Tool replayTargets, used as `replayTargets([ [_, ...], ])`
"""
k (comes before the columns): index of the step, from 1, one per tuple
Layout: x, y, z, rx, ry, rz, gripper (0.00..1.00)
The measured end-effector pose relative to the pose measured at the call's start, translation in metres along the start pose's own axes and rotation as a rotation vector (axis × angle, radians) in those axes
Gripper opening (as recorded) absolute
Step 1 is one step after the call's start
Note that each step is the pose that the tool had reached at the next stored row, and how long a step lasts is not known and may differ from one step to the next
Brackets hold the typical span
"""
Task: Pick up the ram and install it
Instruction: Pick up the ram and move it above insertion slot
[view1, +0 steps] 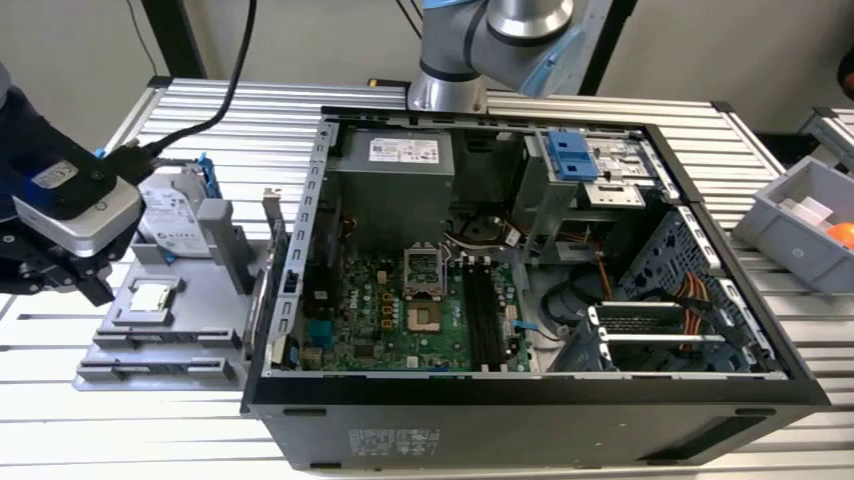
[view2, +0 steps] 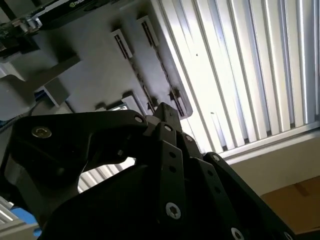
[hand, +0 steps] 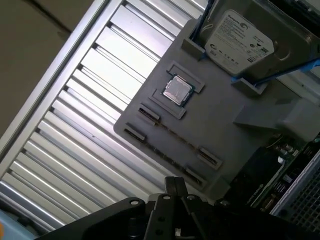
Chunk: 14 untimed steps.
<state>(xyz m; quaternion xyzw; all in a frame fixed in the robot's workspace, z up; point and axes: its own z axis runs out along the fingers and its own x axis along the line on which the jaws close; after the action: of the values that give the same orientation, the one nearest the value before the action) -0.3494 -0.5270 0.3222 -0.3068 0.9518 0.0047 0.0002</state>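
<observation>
Hand (hand: 175, 184) of black linked metal hangs over the flat grey plastic tray (hand: 220, 120) on the ribbed aluminium table (hand: 85, 100), pressed together at the tip, nothing seen between. Location of the ram cannot be confirmed. A thin dark line (hand: 175, 136) along the tray, near the hand, is too slight to identify.

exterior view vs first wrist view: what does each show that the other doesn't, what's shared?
Exterior view: silver arm base, blue plastic drive bracket, grey plastic bin at that view's right.
First wrist view: close overhead look at the narrow slot clips on the flat grey fixture tray.
Both: that tray, small square silver processor chip, grey hard drive in a blue frame, black hand, ribbed metal table, open black computer case.
</observation>
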Motion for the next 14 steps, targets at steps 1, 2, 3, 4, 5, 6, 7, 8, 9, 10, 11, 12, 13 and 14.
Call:
replayTargets([
  [1,0.0000,0.0000,0.0000,0.0000,0.0001,-0.009,0.00],
  [2,-0.0001,0.0000,-0.0001,0.0000,0.0003,-0.018,0.00],
  [3,-0.0001,0.0000,0.0000,-0.0001,0.0002,-0.027,0.00],
  [4,-0.0001,0.0001,0.0000,-0.0001,0.0003,-0.036,0.00],
  [5,-0.0001,0.0002,0.0000,-0.0001,0.0005,-0.046,0.00],
  [6,-0.0002,0.0002,0.0000,-0.0002,0.0005,-0.055,0.00],
  [7,-0.0002,0.0002,0.0000,-0.0002,0.0006,-0.064,0.00],
  [8,-0.0002,0.0003,0.0000,-0.0002,0.0007,-0.073,0.00],
  [9,-0.0002,0.0003,0.0000,-0.0003,0.0007,-0.082,0.00],
  [10,-0.0003,0.0004,0.0000,-0.0003,0.0009,-0.091,0.00],
  [11,-0.0003,0.0004,0.0000,-0.0003,0.0009,-0.101,0.00],
  [12,-0.0003,0.0005,0.0000,-0.0003,0.0010,-0.110,0.00],
  [13,-0.0004,0.0005,0.0000,-0.0004,0.0011,-0.119,0.00],
  [14,-0.0004,0.0005,0.0000,-0.0004,0.0012,-0.129,0.00],
])
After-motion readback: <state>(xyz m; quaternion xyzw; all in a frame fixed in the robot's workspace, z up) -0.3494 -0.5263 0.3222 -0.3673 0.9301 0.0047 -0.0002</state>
